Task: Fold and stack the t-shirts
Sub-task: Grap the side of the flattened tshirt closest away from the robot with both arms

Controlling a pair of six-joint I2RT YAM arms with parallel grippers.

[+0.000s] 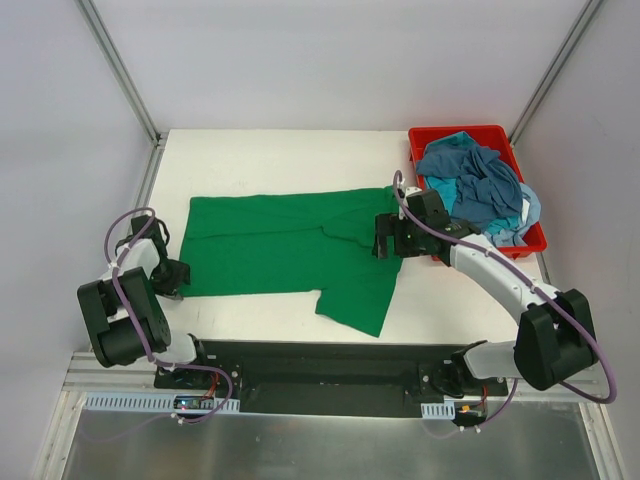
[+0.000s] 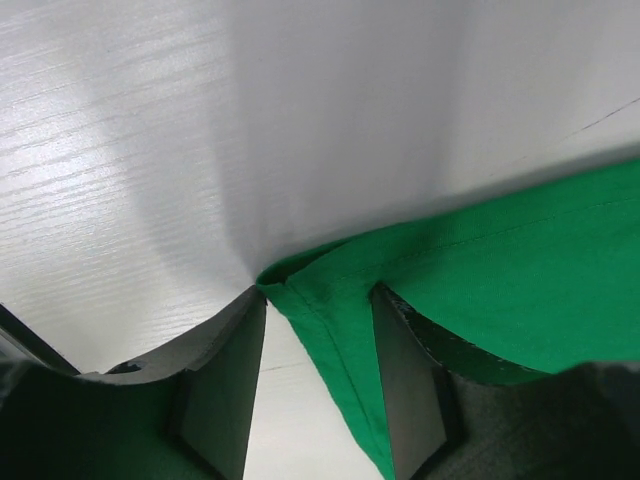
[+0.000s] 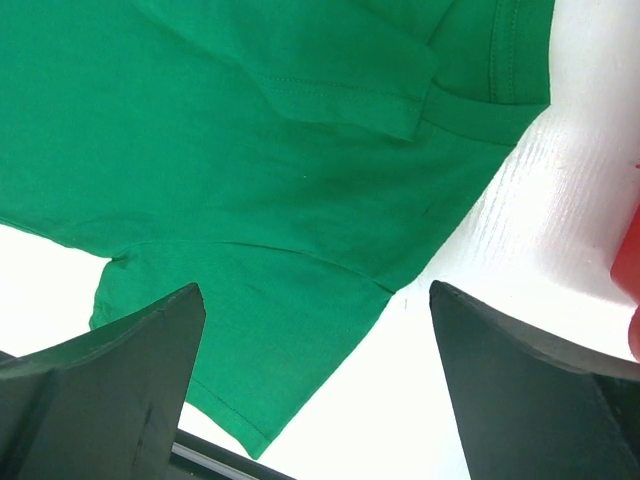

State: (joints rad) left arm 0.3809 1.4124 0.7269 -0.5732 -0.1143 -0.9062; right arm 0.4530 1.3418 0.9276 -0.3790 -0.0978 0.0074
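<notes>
**Both tools at the green t-shirt's ends**

The left tool (image 2: 318,296) sits low on the counter (image 1: 270,150) with its fingers (image 2: 225,385) parted a little, straddling the hemmed corner of the green t-shirt (image 1: 290,245). The cloth brushes the inner faces, but bare counter shows between one finger and the hem, so it is not pinched. The right tool (image 3: 315,290) is spread wide and hangs over the shirt's opposite end, above a sleeve and the side seam. The shirt lies spread across the middle of the counter, one sleeve reaching toward the near edge. At the far right corner a red tray (image 1: 470,131) holds a heap of blue garments (image 1: 480,185).
</notes>
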